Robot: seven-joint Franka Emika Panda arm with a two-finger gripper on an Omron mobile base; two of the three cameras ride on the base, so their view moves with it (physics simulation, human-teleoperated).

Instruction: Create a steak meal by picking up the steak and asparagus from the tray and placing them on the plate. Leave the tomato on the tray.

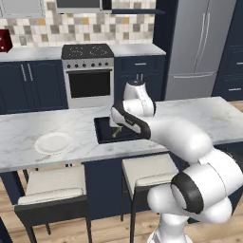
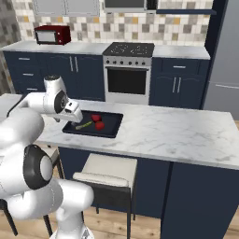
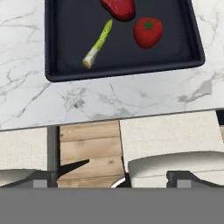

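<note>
Three items on tray (image 3: 57, 74) | asparagus (image 3: 98, 44) ahead of jaws | jaws wide, empty

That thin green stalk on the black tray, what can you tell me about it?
The thin yellow-green asparagus stalk is a single short spear with a pale, whitish cut end and a greener tip. It lies flat and slanted on the floor of the black rectangular rimmed tray, its tip towards the dark-red steak. Nothing grips it; the bright-red tomato sits apart.
</note>
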